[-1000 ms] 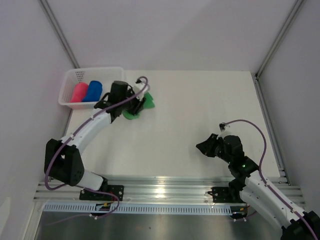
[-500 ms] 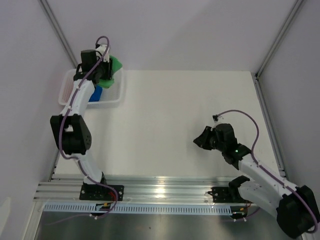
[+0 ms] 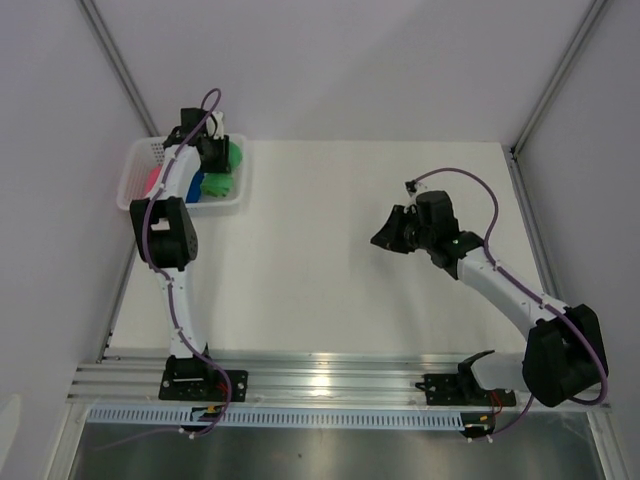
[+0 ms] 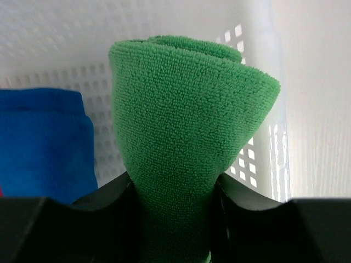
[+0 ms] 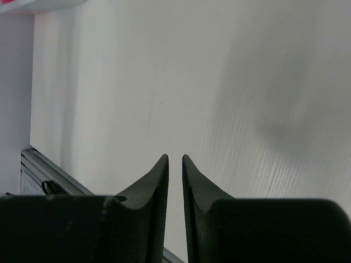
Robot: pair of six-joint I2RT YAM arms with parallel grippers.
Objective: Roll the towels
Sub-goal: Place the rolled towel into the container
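Observation:
My left gripper (image 3: 213,160) is shut on the rolled green towel (image 4: 186,126) and holds it over the right end of the white mesh basket (image 3: 138,158); it also shows in the top view (image 3: 222,172). The rolled blue towel (image 4: 44,142) lies in the basket to its left, seen from above as a blue strip (image 3: 193,188). The pink-red towel (image 3: 152,180) shows as a sliver at the basket's left, mostly hidden by my arm. My right gripper (image 3: 383,240) hangs over bare table right of centre, jaws nearly together with nothing between them (image 5: 175,159).
The basket's mesh wall (image 4: 252,164) stands just right of the green towel. The basket sits in the table's far left corner, against the left wall. The metal rail (image 3: 320,385) runs along the near edge.
My left arm swung the green towel from the table into the basket area and lowered it. My right arm reached further out and up toward the table's middle.

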